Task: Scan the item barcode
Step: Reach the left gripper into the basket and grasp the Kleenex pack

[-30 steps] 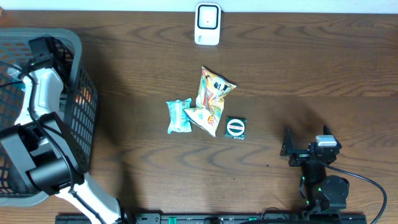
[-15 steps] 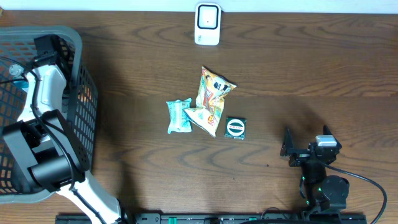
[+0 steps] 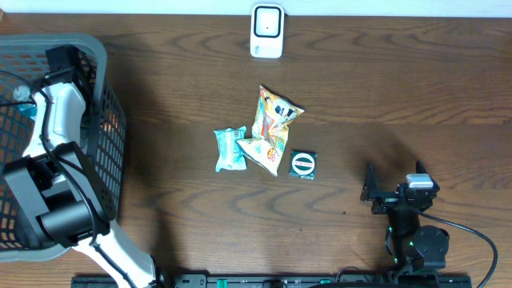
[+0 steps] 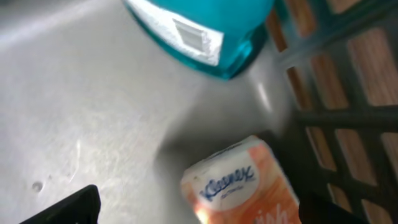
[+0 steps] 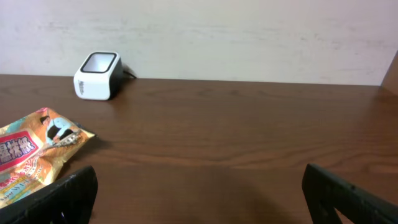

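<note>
- Left gripper (image 4: 196, 214): jaws wide apart, empty, down inside basket (image 3: 24, 40), over tissue pack (image 4: 239, 183); teal item (image 4: 205, 25) just beyond.
- Right gripper (image 5: 199, 208): jaws apart, empty, well above table (image 3: 416, 96), right side.
- Snack bag (image 3: 274, 120), teal packet (image 3: 230, 148), dark packet (image 3: 303, 164) mid-table.
- Scanner (image 3: 266, 30) at far edge.

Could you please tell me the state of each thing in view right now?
Basket: upright.
Kleenex pack: lying loose in the basket.
Left end effector: open, over the Kleenex pack.
Right end effector: open, empty.
Scanner: upright, nothing before it.
Snack bag: flat, unheld.
Teal packet: flat, unheld.
Dark packet: flat, unheld.
</note>
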